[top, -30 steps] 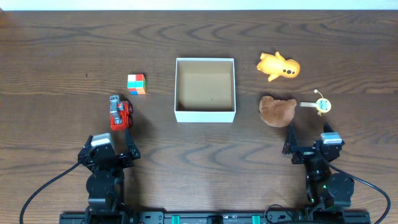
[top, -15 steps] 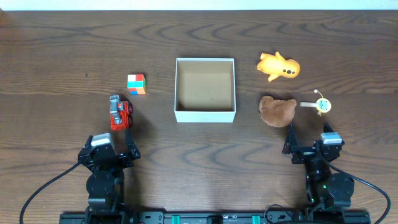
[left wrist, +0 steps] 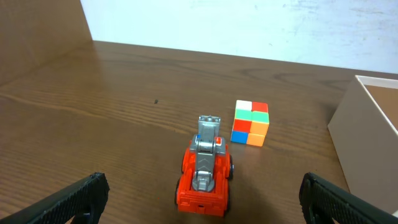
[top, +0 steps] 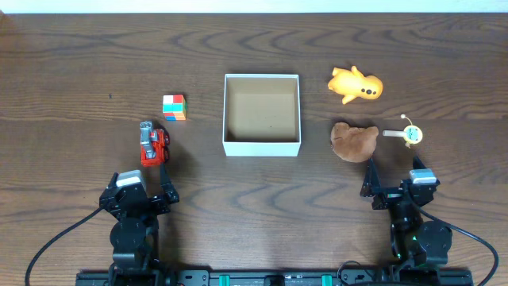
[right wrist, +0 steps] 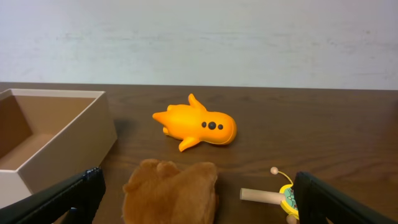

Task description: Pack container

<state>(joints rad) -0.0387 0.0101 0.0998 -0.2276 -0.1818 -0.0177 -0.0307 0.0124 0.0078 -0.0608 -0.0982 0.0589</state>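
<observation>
Nothing has shifted — left end effector [left wrist: 202,190] and right end effector [right wrist: 198,186] both stay spread open.

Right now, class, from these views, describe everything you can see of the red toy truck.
The red toy truck looks like plastic: a boxy red body, black wheels and a grey metallic part along its top. It stands upright on its wheels on the wooden table, just ahead of the open left claw and in line with it. The coloured cube sits beyond it, apart, and the container is off to its right. Only the table touches it.
</observation>
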